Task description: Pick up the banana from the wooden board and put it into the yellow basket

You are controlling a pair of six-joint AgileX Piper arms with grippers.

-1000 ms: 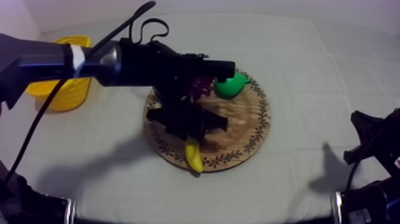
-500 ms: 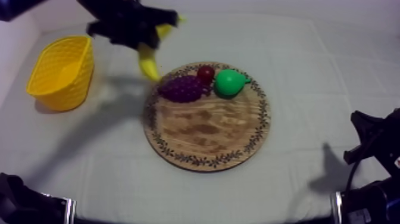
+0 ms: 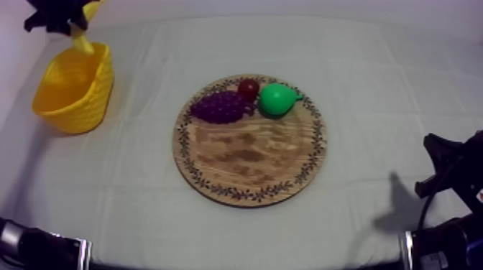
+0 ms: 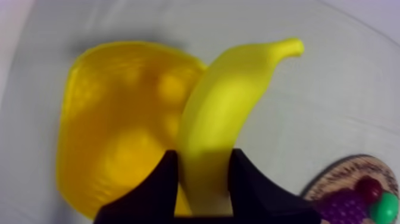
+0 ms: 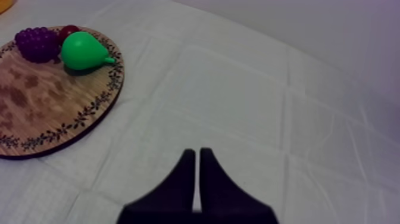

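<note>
- Left gripper [image 4: 203,156] is clamped on the banana [image 4: 229,107]; one black finger sits on each side of the fruit's lower half.
- Banana is off the board and up in the air, gripped near one end. The curved body and stem tip stick out past the fingers.
- Left wrist view: the yellow basket [image 4: 113,131] lies under and beside the banana, open side up.
- Top view: left gripper is at the far left of the table [image 3: 388,86], over the basket's far rim. The banana's lower end hangs at that rim; cannot tell whether it touches.
- Banana is not lying inside the basket.
- Basket stands on the grey-white cloth at the left side, well apart from the board and tilted a little.
- Round wooden board [image 3: 250,154] with patterned rim sits mid-table, flat on the cloth.
- Three fruits are on the board's far edge: grapes [image 3: 221,106] on the left, the small red fruit [image 3: 248,88] just behind them, and the green pear [image 3: 277,100] on the right.
- Grapes, red fruit and pear are bunched close together; the pear's stem points away from the grapes.
- The near part of the board is bare wood.
- Right gripper [image 5: 197,152] is clenched on nothing, its fingers lying together as a narrow wedge.
- It hangs over bare cloth, with the board off to one side, well apart from it.
- Right arm [image 3: 453,179] sits low at the table's right edge.
</note>
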